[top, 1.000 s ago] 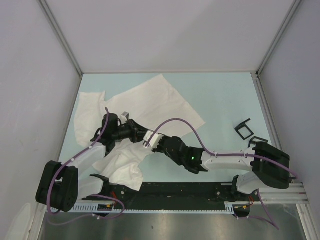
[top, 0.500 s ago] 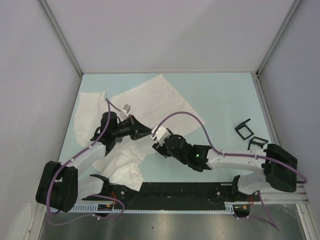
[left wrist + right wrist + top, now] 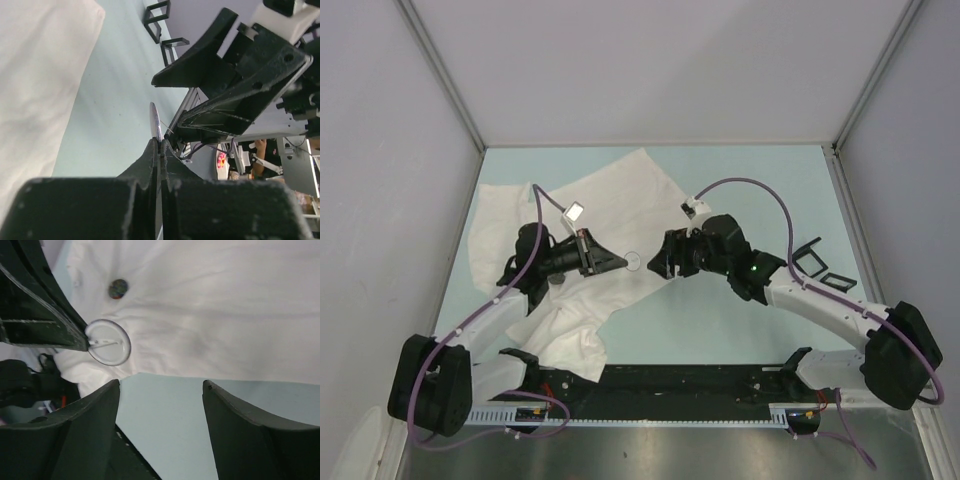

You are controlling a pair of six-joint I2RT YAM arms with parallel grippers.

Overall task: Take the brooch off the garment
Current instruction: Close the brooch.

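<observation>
Left gripper (image 3: pixel 159 150) is clamped on the brooch (image 3: pixel 107 342) edge, near the garment (image 3: pixel 620 195). Right gripper (image 3: pixel 662 262) is spread wide, empty. Brooch likely light, rigid and thin: hold the rim, avoid the pin.

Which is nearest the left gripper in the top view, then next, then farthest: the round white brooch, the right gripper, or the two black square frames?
1. The round white brooch, pinched in the fingertips of the left gripper.
2. The right gripper, open, just right of the brooch.
3. The black square frames, far off on the right side.
</observation>
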